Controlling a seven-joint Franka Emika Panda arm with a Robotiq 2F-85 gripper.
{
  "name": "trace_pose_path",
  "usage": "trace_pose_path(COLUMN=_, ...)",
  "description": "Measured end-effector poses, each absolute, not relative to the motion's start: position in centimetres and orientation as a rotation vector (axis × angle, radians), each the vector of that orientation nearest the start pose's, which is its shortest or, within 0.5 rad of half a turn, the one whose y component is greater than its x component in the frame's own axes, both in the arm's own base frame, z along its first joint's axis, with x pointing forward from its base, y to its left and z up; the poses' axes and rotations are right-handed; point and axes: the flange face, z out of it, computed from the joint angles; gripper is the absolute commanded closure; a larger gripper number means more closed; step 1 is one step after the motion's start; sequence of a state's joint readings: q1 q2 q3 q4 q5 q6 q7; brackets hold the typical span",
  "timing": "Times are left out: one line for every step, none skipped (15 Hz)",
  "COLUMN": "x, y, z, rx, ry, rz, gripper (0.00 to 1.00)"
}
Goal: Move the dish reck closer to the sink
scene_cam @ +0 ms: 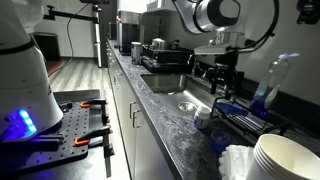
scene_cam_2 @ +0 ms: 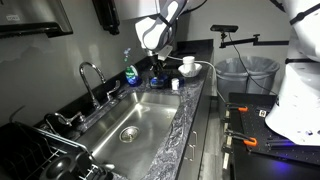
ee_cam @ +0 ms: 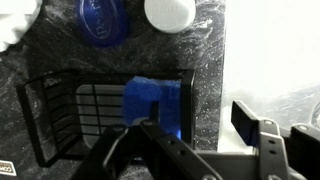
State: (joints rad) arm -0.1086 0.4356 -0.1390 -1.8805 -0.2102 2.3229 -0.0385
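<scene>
Black wire, thin and glossy: that is the low rectangular dish reck, lying flat on the grey marbled counter, right under the claw and stretching away to one side of it. The claw stands wide and holds nothing. In the wrist view one finger hangs over the rack's blue piece. The other finger sits out past the end bar, so the rack's end wall lies between the jaws. Whether either finger touches wire I can't make out from here.

The rectangular stainless-steel sink, with its tall curved chrome faucet, lies near the claw, on the side away from the stack of white bowls.

I'd judge the rack light and fairly stiff, the sort of thing that slides as one piece over stone rather than needing a lift. The bars are thin and smooth, so pads could slip off a single wire. The end wall by the blue piece looks the sounder hold, pinched across its rim. Dragged from one end like that, it may swing round, so a low, straight pull toward the basin seems wise.
</scene>
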Motion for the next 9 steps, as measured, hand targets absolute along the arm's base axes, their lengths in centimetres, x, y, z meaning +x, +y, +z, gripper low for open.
trace_pose_path(x=61.4, y=-15.4, z=28.6, rx=-3.351, ry=0.089, rz=0.027, gripper=0.0)
trace_pose_path(x=61.1, y=-15.3, z=29.2, rx=-3.349, ry=0.09, rz=0.013, gripper=0.0)
trace_pose_path(x=60.8, y=-15.2, z=29.7, rx=-3.348, ry=0.089, rz=-0.001, gripper=0.0)
trace_pose_path(x=60.5, y=-15.0, z=30.3, rx=-3.346, ry=0.087, rz=-0.018, gripper=0.0)
trace_pose_path(x=60.1, y=-14.7, z=30.8, rx=-3.344, ry=0.083, rz=-0.031, gripper=0.0)
trace_pose_path(x=59.8, y=-14.4, z=31.3, rx=-3.342, ry=0.078, rz=-0.038, gripper=0.0)
trace_pose_path(x=59.5, y=-14.0, z=31.7, rx=-3.339, ry=0.071, rz=-0.044, gripper=0.0)
trace_pose_path(x=59.2, y=-13.6, z=32.0, rx=-3.337, ry=0.063, rz=-0.049, gripper=0.0)
trace_pose_path(x=59.0, y=-13.3, z=32.3, rx=-3.334, ry=0.055, rz=-0.052, gripper=0.0)
